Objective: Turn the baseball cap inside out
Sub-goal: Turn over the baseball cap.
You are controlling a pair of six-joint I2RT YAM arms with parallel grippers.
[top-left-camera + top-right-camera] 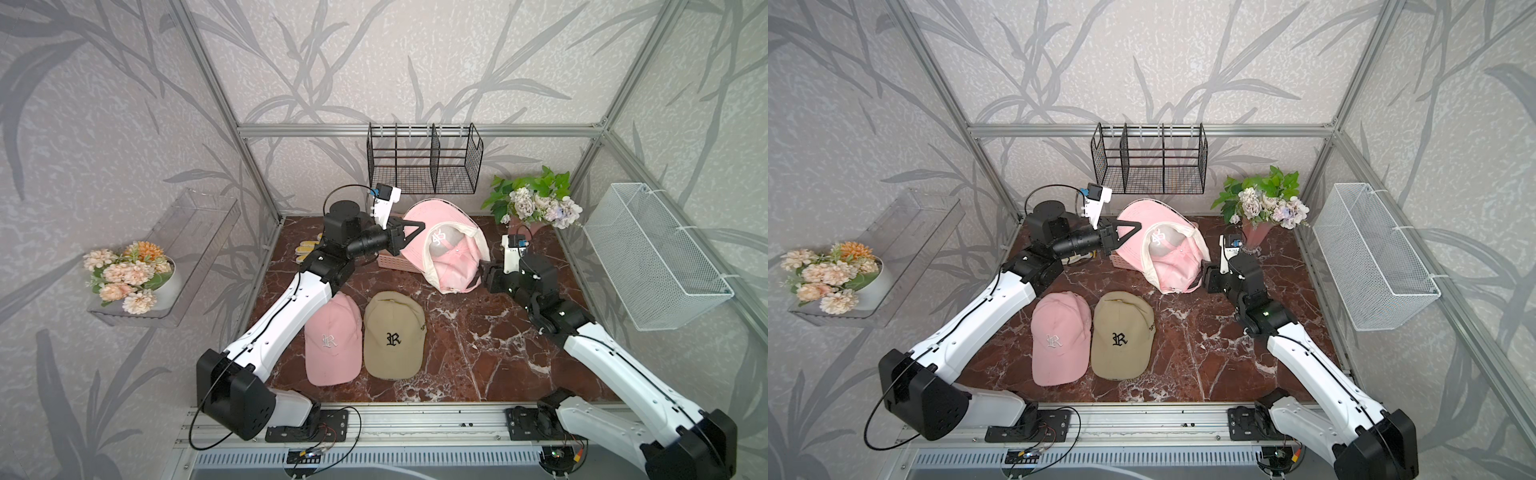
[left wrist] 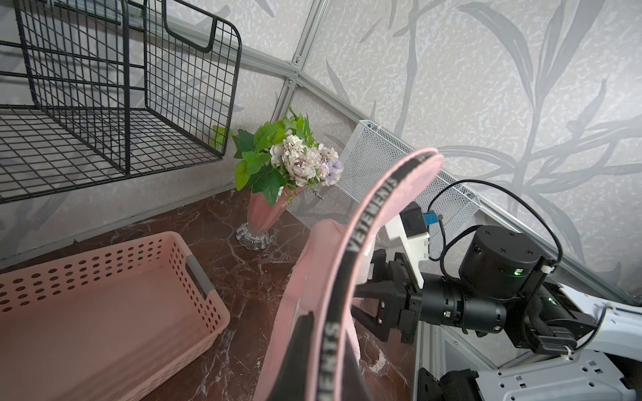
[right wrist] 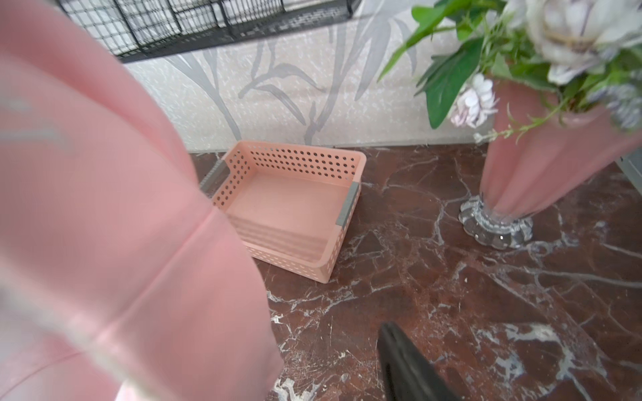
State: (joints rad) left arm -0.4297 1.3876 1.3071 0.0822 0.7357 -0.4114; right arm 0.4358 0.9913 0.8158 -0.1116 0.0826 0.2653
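Note:
A pink baseball cap [image 1: 451,259] with a cream lining hangs raised over the back of the table, its hollow facing up and a mirrored embroidered letter showing inside. My left gripper [image 1: 419,227] is shut on the cap's edge; in the left wrist view the jaws [image 2: 328,335] pinch the rim with its black lettered tape [image 2: 370,215]. My right gripper [image 1: 482,277] sits at the cap's low rear edge with its jaws apart. The right wrist view shows one dark finger [image 3: 399,361] over bare marble and blurred pink cap fabric [image 3: 104,208] covering the other side.
A second pink cap [image 1: 332,340] and a beige cap [image 1: 392,336] lie side by side at the table's front. A pink perforated basket [image 3: 295,208] stands under the raised cap. A vase of flowers [image 1: 536,203] occupies the back right corner, to the right of a black wire rack [image 1: 424,162].

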